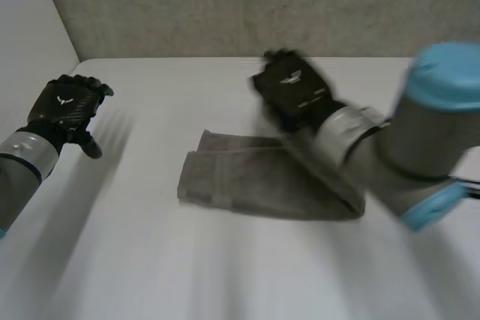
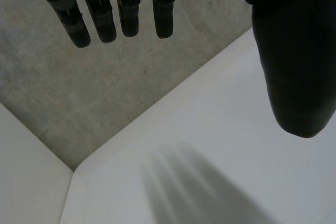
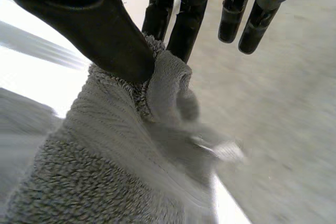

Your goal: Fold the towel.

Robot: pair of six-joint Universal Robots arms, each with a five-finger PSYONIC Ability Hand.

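My white surface, one towel.
The grey towel lies doubled over near its middle, short of the far edge.

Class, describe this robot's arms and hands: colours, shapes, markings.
The left arm and right arm are grey tubes; a rounded light-blue cap tops the right arm's joint. The left hand and right hand are black, glove-like, each with a white emblem on its back.

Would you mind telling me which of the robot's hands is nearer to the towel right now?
Right. The right hand pinches the towel against its thumb, so they touch. The left hand hovers open over the bare table, well apart from the towel.
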